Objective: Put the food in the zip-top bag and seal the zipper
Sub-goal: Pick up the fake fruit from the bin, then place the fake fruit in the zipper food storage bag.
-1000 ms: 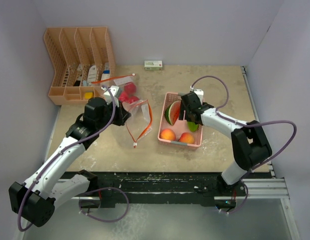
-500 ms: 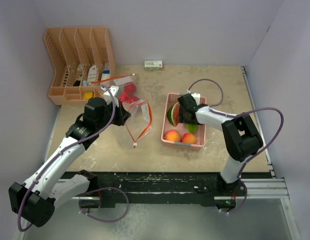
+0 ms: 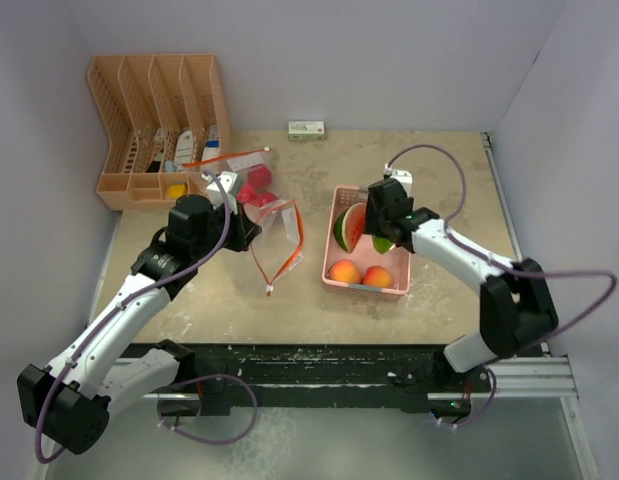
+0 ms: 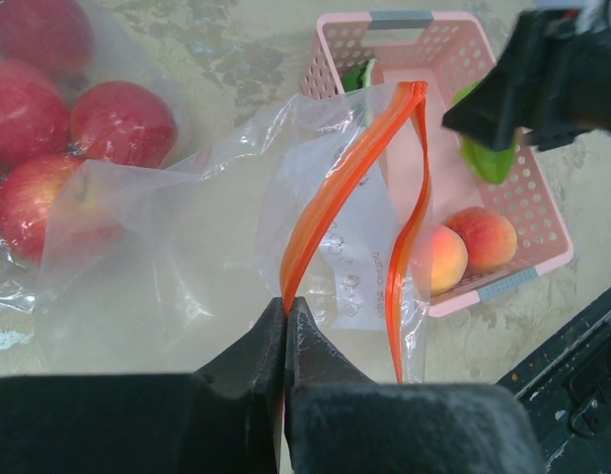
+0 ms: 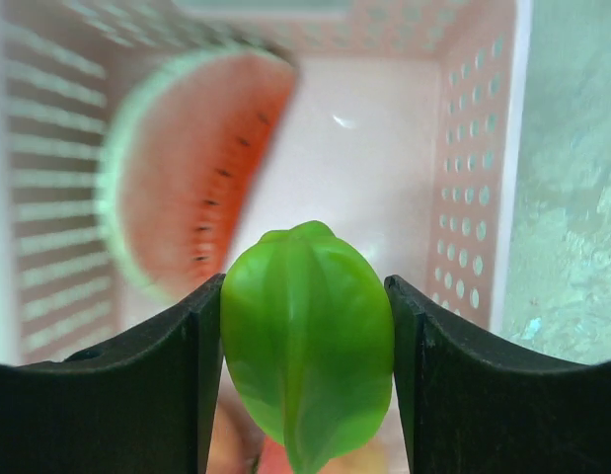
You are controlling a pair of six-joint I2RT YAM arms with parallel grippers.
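A clear zip-top bag (image 3: 277, 245) with an orange zipper (image 4: 335, 193) lies open left of the pink basket (image 3: 334, 270). My left gripper (image 4: 285, 306) is shut on one zipper lip and holds the mouth open; it also shows in the top view (image 3: 251, 232). My right gripper (image 3: 381, 235) is shut on the green piece (image 5: 307, 336) and holds it above the basket. The watermelon slice (image 3: 347, 226) and two orange peaches (image 3: 359, 272) lie in the basket. Several red apples (image 4: 78, 128) lie in clear plastic behind the bag.
An orange desk organiser (image 3: 154, 125) stands at the back left. A small white and green box (image 3: 306, 129) lies at the back wall. An orange strip (image 3: 224, 158) lies near the organiser.
My right gripper has lifted the green piece up out of the basket. The basket shifted slightly right between the earliest frame and now. The left arm has not moved.
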